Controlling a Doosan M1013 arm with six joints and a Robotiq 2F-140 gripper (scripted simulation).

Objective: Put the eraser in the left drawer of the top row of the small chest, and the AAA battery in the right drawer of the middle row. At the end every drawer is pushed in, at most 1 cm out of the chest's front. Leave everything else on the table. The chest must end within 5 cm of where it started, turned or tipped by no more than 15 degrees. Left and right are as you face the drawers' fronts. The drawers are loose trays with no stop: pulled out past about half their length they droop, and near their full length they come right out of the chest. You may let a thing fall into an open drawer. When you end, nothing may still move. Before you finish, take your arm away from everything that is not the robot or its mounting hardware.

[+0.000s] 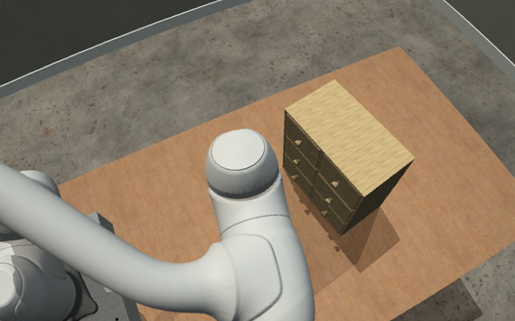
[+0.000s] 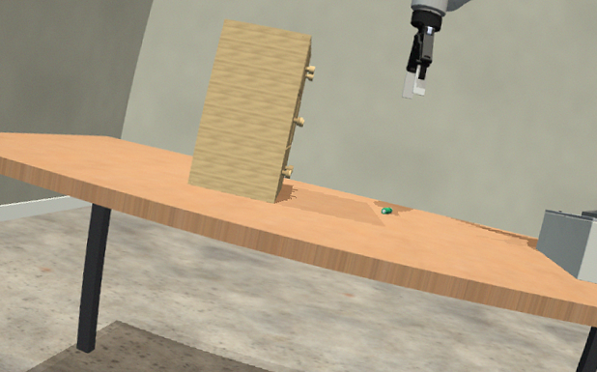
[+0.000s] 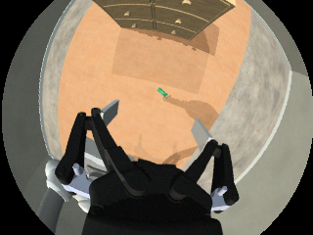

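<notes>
The small chest (image 1: 350,128) (image 2: 250,109) (image 3: 154,15) stands upright with its drawers looking pushed in. The left drawer of the top row (image 1: 307,148) and the right drawer of the middle row (image 1: 338,205) (image 3: 191,23) show no visible gap. A green cylinder, the AAA battery by its look (image 2: 387,210) (image 3: 162,92), lies on the table in front of the chest. The eraser is not seen in any view. My gripper (image 2: 413,92) (image 3: 156,116) is open and empty, pointing down high above the table; the arm hides it in the top view.
The wooden table (image 1: 454,167) (image 2: 438,255) (image 3: 88,73) bears the chest and the grey robot base (image 1: 123,309) (image 2: 562,241). Round knobs stick out of the drawer fronts towards the robot. The arm (image 1: 255,271) covers part of the table in the top view.
</notes>
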